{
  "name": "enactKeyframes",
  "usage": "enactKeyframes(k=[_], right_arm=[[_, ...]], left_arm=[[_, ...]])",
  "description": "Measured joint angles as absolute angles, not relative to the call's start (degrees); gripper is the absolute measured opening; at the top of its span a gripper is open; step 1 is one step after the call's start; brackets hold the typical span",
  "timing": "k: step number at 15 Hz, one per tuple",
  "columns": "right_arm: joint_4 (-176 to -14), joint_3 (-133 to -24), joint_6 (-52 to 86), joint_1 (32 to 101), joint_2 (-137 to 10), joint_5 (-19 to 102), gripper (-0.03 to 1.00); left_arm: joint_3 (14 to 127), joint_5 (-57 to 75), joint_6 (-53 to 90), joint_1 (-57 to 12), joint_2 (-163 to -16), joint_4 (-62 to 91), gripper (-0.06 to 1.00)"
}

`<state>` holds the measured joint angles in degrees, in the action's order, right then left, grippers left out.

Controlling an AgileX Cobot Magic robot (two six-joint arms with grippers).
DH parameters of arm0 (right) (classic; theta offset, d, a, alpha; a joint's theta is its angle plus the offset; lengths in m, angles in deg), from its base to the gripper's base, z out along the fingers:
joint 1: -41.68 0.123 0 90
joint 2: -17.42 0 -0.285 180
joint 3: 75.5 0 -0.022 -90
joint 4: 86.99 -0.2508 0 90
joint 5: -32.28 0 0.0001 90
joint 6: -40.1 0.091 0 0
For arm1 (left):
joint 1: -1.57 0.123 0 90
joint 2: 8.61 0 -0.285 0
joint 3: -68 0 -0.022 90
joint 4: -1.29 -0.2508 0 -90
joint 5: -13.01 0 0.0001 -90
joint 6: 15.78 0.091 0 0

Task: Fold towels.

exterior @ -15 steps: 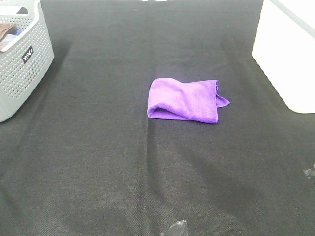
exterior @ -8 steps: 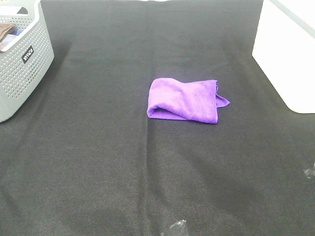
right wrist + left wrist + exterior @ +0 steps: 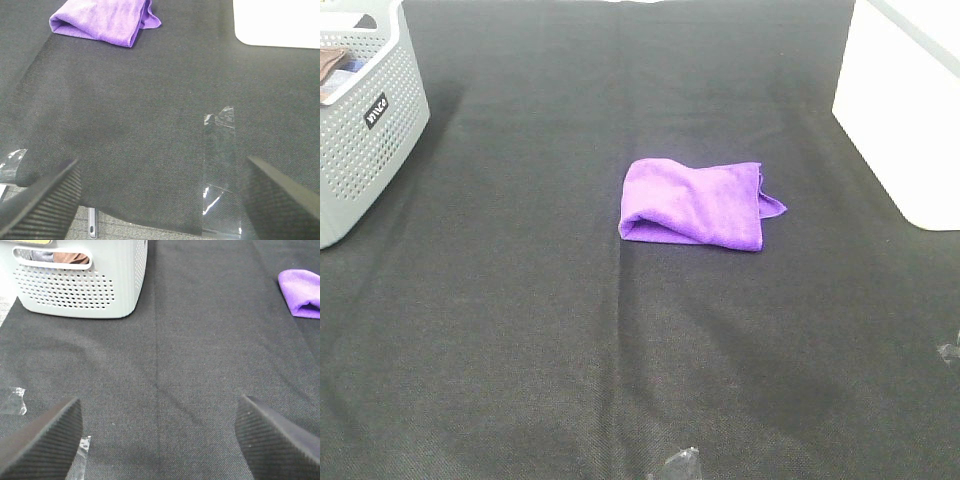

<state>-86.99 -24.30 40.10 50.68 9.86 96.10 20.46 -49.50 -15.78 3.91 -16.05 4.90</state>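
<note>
The purple towel (image 3: pixel 695 203) lies folded into a loose rectangle in the middle of the black table, with one corner sticking out on its right side. It also shows in the left wrist view (image 3: pixel 301 292) and in the right wrist view (image 3: pixel 102 19). My left gripper (image 3: pixel 157 440) is open and empty, high over the cloth near the table's front, far from the towel. My right gripper (image 3: pixel 160 200) is open and empty near the table's front edge. Neither gripper shows in the exterior high view.
A grey perforated basket (image 3: pixel 365 120) with cloths inside stands at the back left; it shows in the left wrist view (image 3: pixel 80 282) too. A white box (image 3: pixel 905 105) stands at the back right. Clear tape strips (image 3: pixel 220 165) are stuck on the black cloth near the front edge.
</note>
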Motion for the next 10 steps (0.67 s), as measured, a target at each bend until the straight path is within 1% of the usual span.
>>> enactKeyframes(k=[10], right_arm=[[-86.99,-24.30,40.10,50.68,9.86,96.10,0.82]], left_arm=[[20.46,-48.98,-15.78,3.91,-16.05,5.02,0.77]])
